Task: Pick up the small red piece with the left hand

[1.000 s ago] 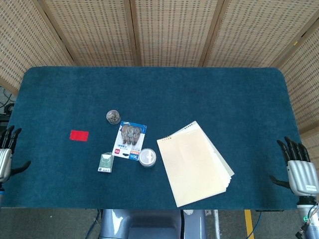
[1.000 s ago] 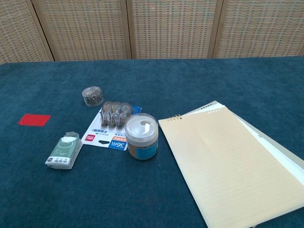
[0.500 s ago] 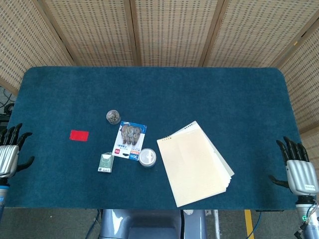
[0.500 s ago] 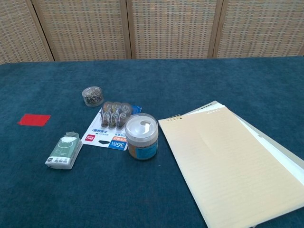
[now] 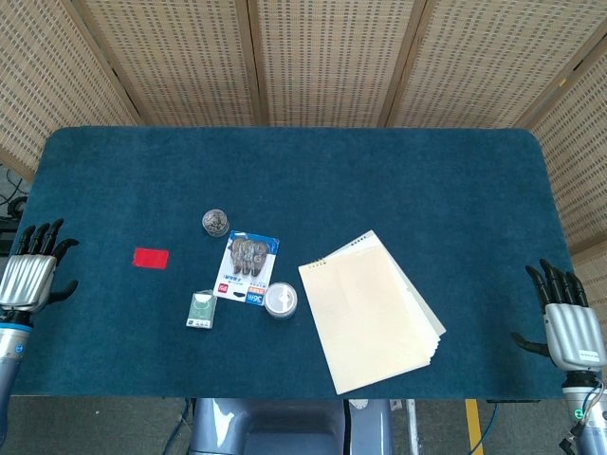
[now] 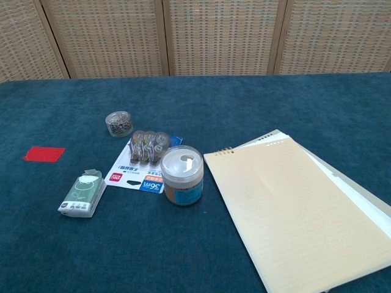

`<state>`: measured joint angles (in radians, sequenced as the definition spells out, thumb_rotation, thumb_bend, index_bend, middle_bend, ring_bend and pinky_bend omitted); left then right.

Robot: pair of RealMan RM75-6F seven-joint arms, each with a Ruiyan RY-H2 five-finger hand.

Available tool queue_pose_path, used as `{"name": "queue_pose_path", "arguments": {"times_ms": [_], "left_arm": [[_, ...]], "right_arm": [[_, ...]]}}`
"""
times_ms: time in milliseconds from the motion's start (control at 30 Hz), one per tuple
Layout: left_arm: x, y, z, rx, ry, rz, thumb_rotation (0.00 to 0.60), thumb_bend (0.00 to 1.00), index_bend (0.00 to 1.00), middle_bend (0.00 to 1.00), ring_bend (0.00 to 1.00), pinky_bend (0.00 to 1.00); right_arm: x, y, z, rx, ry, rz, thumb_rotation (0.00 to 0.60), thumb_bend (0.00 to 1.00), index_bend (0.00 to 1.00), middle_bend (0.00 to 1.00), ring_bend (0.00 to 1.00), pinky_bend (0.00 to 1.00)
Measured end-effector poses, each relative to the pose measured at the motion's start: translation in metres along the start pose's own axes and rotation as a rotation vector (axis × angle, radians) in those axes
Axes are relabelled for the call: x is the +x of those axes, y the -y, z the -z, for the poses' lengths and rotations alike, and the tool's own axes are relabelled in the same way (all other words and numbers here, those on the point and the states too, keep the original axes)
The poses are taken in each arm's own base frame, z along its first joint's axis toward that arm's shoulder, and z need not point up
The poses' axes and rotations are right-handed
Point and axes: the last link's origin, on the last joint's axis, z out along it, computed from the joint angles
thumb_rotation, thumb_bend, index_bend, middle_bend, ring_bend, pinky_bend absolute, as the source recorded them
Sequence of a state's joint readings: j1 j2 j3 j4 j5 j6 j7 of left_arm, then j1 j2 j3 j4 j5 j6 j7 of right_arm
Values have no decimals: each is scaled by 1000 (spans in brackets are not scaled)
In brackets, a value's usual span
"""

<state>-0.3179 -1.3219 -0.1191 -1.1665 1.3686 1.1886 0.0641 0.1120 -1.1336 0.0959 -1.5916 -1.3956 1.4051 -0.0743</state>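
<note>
The small red piece (image 5: 151, 258) (image 6: 44, 154) lies flat on the blue table cover (image 5: 303, 171), left of the other items. My left hand (image 5: 30, 273) hovers at the table's left edge, well left of the piece, its fingers spread and holding nothing. At the table's right edge my right hand (image 5: 570, 322) also holds nothing, with its fingers apart. Neither hand shows in the chest view.
A round tin of clips (image 5: 215, 223), a blister card of correction tapes (image 5: 247, 266), a clear round tub (image 5: 280, 300) and a small green packet (image 5: 201, 310) sit right of the red piece. A yellow notepad (image 5: 370, 311) lies further right.
My left hand has moved down and to the right, coming over the table's left edge toward the red piece. The right hand and the objects have stayed put.
</note>
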Motion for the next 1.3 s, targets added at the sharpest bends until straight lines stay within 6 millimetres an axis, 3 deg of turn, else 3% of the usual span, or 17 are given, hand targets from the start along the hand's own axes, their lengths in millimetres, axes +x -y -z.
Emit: {"name": "queue_pose_path", "arguments": {"times_ms": [67, 200, 300, 833, 1300], "left_arm": [[-2, -1, -4, -4, -3, -4, 600, 199, 216, 0, 0, 0], [-9, -2, -10, -10, -3, -6, 600, 199, 55, 0, 0, 0], [-13, -3, -12, -8, 0, -10, 600, 190, 0, 0, 0, 0], [-20, -3, -27, 1, 28, -49, 600, 159, 0, 0, 0, 0], [-30, -29, -56, -31, 53, -106, 600, 171, 0, 0, 0, 0]], "right_arm": [[0, 0, 0, -1, 0, 0, 600, 53, 0, 0, 0, 0], [0, 0, 0, 0, 0, 0, 600, 53, 0, 0, 0, 0], [0, 0, 0, 2, -2, -2, 600, 53, 0, 0, 0, 0], [-2, 2, 0, 6, 3, 4, 600, 53, 0, 0, 0, 0], [-2, 0, -2, 1, 11, -1, 600, 53, 0, 0, 0, 0]]}}
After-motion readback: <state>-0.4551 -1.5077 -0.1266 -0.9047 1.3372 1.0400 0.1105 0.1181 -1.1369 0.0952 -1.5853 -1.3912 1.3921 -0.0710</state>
